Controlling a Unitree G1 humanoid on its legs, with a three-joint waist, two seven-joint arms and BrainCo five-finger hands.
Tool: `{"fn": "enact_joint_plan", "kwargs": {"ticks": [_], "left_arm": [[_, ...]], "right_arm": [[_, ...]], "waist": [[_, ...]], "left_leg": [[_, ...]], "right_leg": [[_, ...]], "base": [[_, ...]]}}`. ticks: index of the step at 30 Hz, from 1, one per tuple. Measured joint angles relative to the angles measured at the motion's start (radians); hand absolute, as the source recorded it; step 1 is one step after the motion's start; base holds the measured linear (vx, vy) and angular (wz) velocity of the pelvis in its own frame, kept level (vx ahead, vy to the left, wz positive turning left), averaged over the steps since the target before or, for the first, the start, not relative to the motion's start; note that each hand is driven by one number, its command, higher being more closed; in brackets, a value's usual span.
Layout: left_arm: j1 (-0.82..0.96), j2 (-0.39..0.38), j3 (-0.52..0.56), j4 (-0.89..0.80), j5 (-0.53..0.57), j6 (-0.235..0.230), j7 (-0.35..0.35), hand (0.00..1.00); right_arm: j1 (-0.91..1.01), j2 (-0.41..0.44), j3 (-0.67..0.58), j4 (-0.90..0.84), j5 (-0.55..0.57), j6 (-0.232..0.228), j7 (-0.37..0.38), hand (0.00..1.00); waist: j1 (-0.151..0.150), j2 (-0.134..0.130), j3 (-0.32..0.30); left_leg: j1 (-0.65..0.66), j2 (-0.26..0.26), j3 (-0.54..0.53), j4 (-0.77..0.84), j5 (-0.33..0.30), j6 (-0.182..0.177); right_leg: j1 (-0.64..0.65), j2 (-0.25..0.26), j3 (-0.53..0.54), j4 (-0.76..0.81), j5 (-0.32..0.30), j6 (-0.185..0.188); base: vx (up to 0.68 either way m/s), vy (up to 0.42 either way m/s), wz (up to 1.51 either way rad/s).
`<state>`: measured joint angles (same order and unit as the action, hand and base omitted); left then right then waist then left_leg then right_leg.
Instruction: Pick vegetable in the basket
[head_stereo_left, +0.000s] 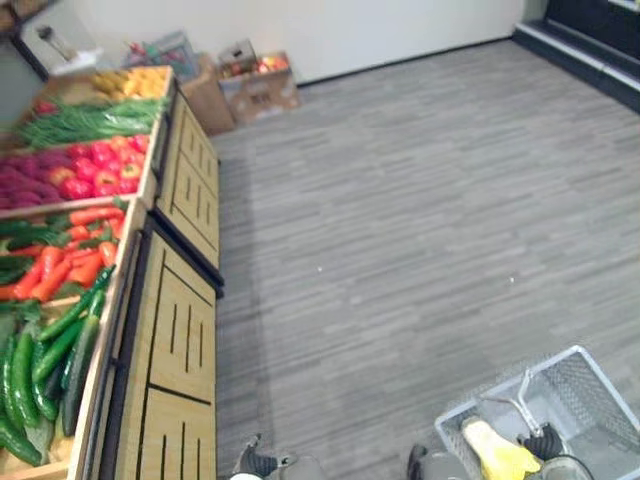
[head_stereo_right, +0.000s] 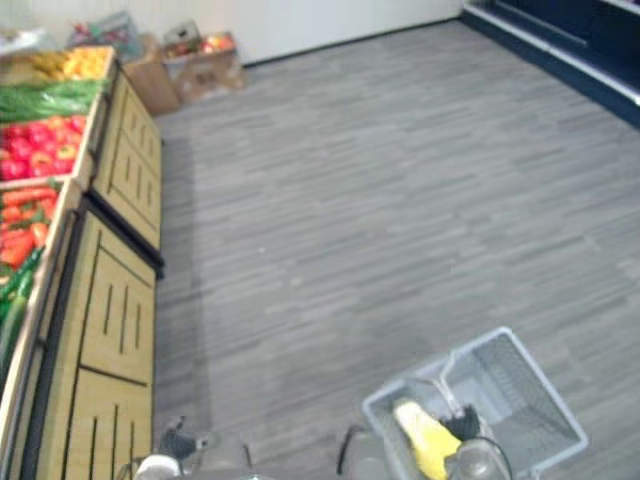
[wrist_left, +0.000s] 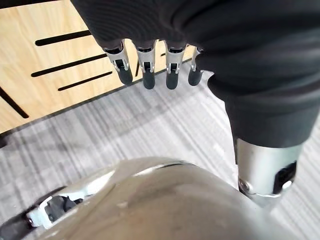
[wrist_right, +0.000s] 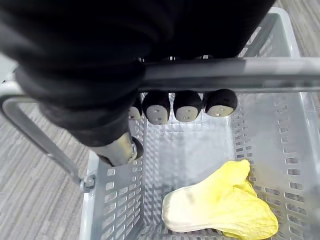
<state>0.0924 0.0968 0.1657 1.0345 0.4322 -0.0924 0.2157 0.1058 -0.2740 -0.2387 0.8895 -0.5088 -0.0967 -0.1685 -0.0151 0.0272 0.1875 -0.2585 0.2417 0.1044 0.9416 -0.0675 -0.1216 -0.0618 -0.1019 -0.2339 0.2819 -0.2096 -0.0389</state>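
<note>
A grey plastic basket (head_stereo_left: 600, 372) hangs at my lower right, above the floor. My right hand (wrist_right: 186, 105) is shut on its grey handle bar (wrist_right: 235, 74), fingers curled round it. A pale yellow leafy cabbage (wrist_right: 220, 206) lies on the basket's bottom (head_stereo_left: 496, 452). My left hand (wrist_left: 146, 71) hangs low beside the wooden stand with its fingers straight and holds nothing. The stand's bins on my left hold green cucumbers (head_stereo_left: 45, 360), orange-red carrots and peppers (head_stereo_left: 70, 255), red produce (head_stereo_left: 95, 170) and green beans (head_stereo_left: 80, 122).
The wooden produce stand (head_stereo_left: 175, 340) runs along the left side, with yellow produce (head_stereo_left: 135, 82) in its far bin. Cardboard boxes (head_stereo_left: 255, 85) with more goods stand against the back wall. Grey plank floor (head_stereo_left: 400, 230) stretches ahead and to the right. Dark shelving (head_stereo_left: 590, 40) is at far right.
</note>
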Motion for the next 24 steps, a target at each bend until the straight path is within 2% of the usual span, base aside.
{"fn": "enact_joint_plan", "kwargs": {"ticks": [2,4,5,6,8,10,11,12,13,14,16,17,19,20,22,23,24], "left_arm": [[-0.001,0.000,0.000,-0.006,0.000,-0.007,0.004,0.00],[-0.002,-0.004,0.003,-0.006,0.000,-0.007,0.011,0.00],[-0.002,-0.009,0.012,-0.005,0.000,-0.006,0.016,0.00],[-0.001,-0.013,0.024,0.002,0.001,-0.004,0.016,0.00],[0.000,-0.016,0.029,0.006,0.003,0.002,0.016,0.00],[0.004,-0.017,0.029,0.022,0.003,0.008,0.017,0.00],[0.006,-0.018,0.029,0.030,0.005,0.009,0.016,0.00],[0.009,-0.015,0.029,0.030,0.006,0.009,0.016,0.00],[0.013,-0.012,0.029,0.030,0.008,0.009,0.016,0.00],[0.013,-0.001,0.028,0.031,0.013,0.010,0.015,0.00],[0.013,0.019,0.021,0.042,0.014,0.016,0.014,0.00],[0.016,0.021,0.013,0.043,0.014,0.017,0.014,0.00],[0.020,0.024,0.004,0.051,0.014,0.017,0.013,0.00],[0.023,0.030,-0.013,0.059,0.014,0.018,0.011,0.00],[0.033,0.041,-0.065,0.060,0.014,0.019,0.004,0.00],[0.036,0.048,-0.075,0.060,0.014,0.019,0.003,0.00],[0.038,0.061,-0.092,0.060,0.013,0.020,-0.001,0.00]], "right_arm": [[-0.011,0.000,-0.001,0.001,0.000,0.000,0.000,1.00],[-0.022,0.000,-0.002,0.003,0.000,0.000,0.000,1.00],[-0.025,0.001,-0.001,0.003,-0.001,0.000,0.000,1.00],[-0.026,0.004,0.000,0.000,-0.002,0.000,-0.002,1.00],[-0.024,0.009,0.000,-0.007,-0.002,0.000,-0.002,1.00],[-0.014,0.011,0.007,-0.010,-0.002,0.000,-0.005,1.00],[-0.005,0.013,0.012,-0.009,-0.002,0.001,-0.005,1.00],[-0.001,0.023,0.018,-0.009,-0.003,0.001,-0.005,1.00],[0.001,0.025,0.030,-0.009,-0.003,0.000,-0.004,1.00],[-0.001,0.030,0.037,-0.009,-0.002,-0.001,0.000,1.00],[-0.004,0.030,0.041,-0.009,-0.003,-0.003,0.000,1.00],[-0.006,0.027,0.039,-0.007,-0.004,-0.007,-0.004,1.00],[-0.018,0.027,0.033,-0.005,-0.004,-0.011,-0.007,1.00],[-0.024,0.030,0.030,-0.004,-0.004,-0.012,-0.011,1.00],[-0.016,0.044,0.030,-0.004,-0.002,-0.017,-0.021,1.00],[-0.013,0.051,0.030,-0.003,-0.003,-0.017,-0.021,1.00],[-0.012,0.061,0.031,0.004,-0.003,-0.017,-0.020,1.00]], "waist": [[0.013,0.000,0.000],[0.020,-0.001,0.001],[0.022,-0.001,0.001],[0.023,-0.001,0.001],[0.024,0.000,0.000],[0.028,0.008,-0.004],[0.033,0.010,-0.010],[0.044,-0.005,-0.018],[0.045,-0.019,-0.023],[0.046,-0.041,-0.026],[0.044,-0.056,-0.036],[0.049,-0.065,-0.040],[0.049,-0.065,-0.040],[0.045,-0.065,-0.040],[0.037,-0.069,-0.040],[0.035,-0.068,-0.039],[0.032,-0.075,-0.043]], "left_leg": [[-0.036,-0.026,0.048,-0.099,-0.031,0.002],[-0.031,-0.046,0.101,-0.303,-0.035,0.009],[-0.006,-0.071,0.112,-0.496,-0.029,0.008],[0.021,-0.096,0.107,-0.685,0.000,0.004],[0.044,-0.116,0.098,-0.854,0.055,0.000],[0.053,-0.114,0.092,-0.908,0.076,0.010],[0.056,-0.122,0.092,-0.892,0.122,0.056],[0.063,-0.144,0.108,-0.872,0.129,0.060],[0.065,-0.158,0.117,-0.858,0.125,0.067],[0.063,-0.186,0.133,-0.829,0.086,0.091],[0.060,-0.224,0.135,-0.811,0.050,0.116],[0.082,-0.250,0.146,-0.817,0.031,0.131],[0.118,-0.262,0.153,-0.824,0.010,0.139],[0.146,-0.265,0.152,-0.833,-0.004,0.144],[0.234,-0.267,0.127,-0.840,-0.046,0.168],[0.253,-0.268,0.116,-0.838,-0.057,0.175],[0.288,-0.270,0.093,-0.833,-0.076,0.185]], "right_leg": [[0.024,0.003,0.000,-0.030,0.003,0.005],[0.051,0.004,-0.003,-0.063,0.009,0.018],[0.064,0.003,-0.004,-0.078,0.013,0.030],[0.074,0.002,-0.004,-0.089,0.010,0.043],[0.091,0.000,-0.008,-0.096,-0.002,0.061],[0.125,0.000,-0.007,-0.095,-0.036,0.093],[0.144,-0.010,0.005,-0.089,-0.062,0.111],[0.157,-0.036,0.021,-0.089,-0.073,0.123],[0.162,-0.052,0.029,-0.096,-0.074,0.125],[0.172,-0.078,0.055,-0.110,-0.073,0.126],[0.167,-0.111,0.090,-0.091,-0.048,0.164],[0.126,-0.137,0.137,0.006,-0.041,0.172],[0.048,-0.150,0.193,0.196,-0.015,0.188],[-0.002,-0.153,0.215,0.326,0.035,0.191],[-0.096,-0.152,0.244,0.597,0.257,0.209],[-0.113,-0.151,0.243,0.653,0.254,0.208],[-0.153,-0.143,0.235,0.748,0.205,0.191]], "base": [[0.21,-0.033,-0.02],[0.24,0.037,0.00],[0.29,0.087,0.01],[0.25,0.094,0.01],[0.21,0.113,0.05],[0.30,0.237,-0.01],[0.35,0.304,-0.10],[0.31,0.248,-0.13],[0.33,0.230,-0.17],[0.33,0.215,-0.06],[0.29,0.217,0.05],[0.35,0.260,-0.02],[0.36,0.250,-0.05],[0.30,0.177,0.04],[0.36,0.153,0.20],[0.36,0.066,0.37],[0.37,0.007,0.43]]}}
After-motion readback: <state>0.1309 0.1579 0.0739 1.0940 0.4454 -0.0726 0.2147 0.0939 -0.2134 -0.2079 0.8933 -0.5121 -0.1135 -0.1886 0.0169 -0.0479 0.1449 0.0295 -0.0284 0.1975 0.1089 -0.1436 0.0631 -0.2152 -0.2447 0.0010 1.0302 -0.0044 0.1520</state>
